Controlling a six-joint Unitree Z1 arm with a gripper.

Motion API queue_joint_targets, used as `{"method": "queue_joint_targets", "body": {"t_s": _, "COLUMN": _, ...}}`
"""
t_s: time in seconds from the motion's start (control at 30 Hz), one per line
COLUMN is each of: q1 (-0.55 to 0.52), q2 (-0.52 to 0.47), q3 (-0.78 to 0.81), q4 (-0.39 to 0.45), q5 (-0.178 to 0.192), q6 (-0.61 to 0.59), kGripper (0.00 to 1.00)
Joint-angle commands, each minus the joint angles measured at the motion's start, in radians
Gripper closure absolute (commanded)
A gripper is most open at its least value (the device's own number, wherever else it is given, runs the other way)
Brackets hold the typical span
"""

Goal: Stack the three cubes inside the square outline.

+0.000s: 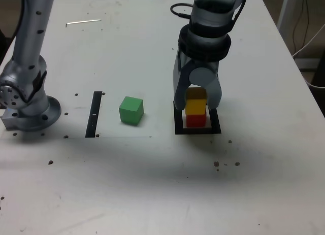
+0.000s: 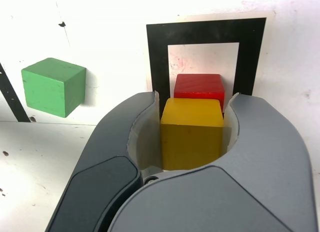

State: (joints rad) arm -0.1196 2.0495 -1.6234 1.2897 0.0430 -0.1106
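Note:
My gripper (image 1: 197,104) is shut on the yellow cube (image 1: 196,106), which sits on top of the red cube (image 1: 195,120) inside the square outline (image 1: 178,128). In the wrist view both fingers press the sides of the yellow cube (image 2: 191,132), with the red cube (image 2: 198,85) showing just beyond it within the square outline (image 2: 157,46). The green cube (image 1: 131,110) lies alone on the table, toward the exterior view's left of the outline, and shows in the wrist view too (image 2: 52,85).
A narrow black strip (image 1: 94,113) lies at the exterior view's left of the green cube. The arm's base (image 1: 28,110) stands at the far left. A thin white stick (image 1: 83,23) lies at the back of the table.

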Motion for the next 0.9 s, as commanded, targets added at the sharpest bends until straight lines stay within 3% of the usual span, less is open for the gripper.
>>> {"method": "queue_joint_targets", "body": {"t_s": 0.0, "q1": 0.003, "q2": 0.007, "q3": 0.008, "q4": -0.008, "q5": -0.004, "q6": 0.004, "kGripper": 0.59}}
{"method": "queue_joint_targets", "body": {"t_s": 0.23, "q1": 0.008, "q2": 0.005, "q3": 0.017, "q4": -0.019, "q5": -0.005, "q6": 0.025, "kGripper": 0.18}}
{"method": "queue_joint_targets", "body": {"t_s": 0.37, "q1": 0.008, "q2": 0.001, "q3": 0.026, "q4": -0.021, "q5": -0.003, "q6": 0.028, "kGripper": 0.04}}
{"method": "queue_joint_targets", "body": {"t_s": 0.6, "q1": 0.008, "q2": -0.020, "q3": 0.035, "q4": -0.020, "q5": 0.011, "q6": 0.027, "kGripper": 0.01}}
{"method": "queue_joint_targets", "body": {"t_s": 0.87, "q1": 0.008, "q2": -0.104, "q3": 0.055, "q4": -0.001, "q5": 0.062, "q6": 0.021, "kGripper": 0.01}}
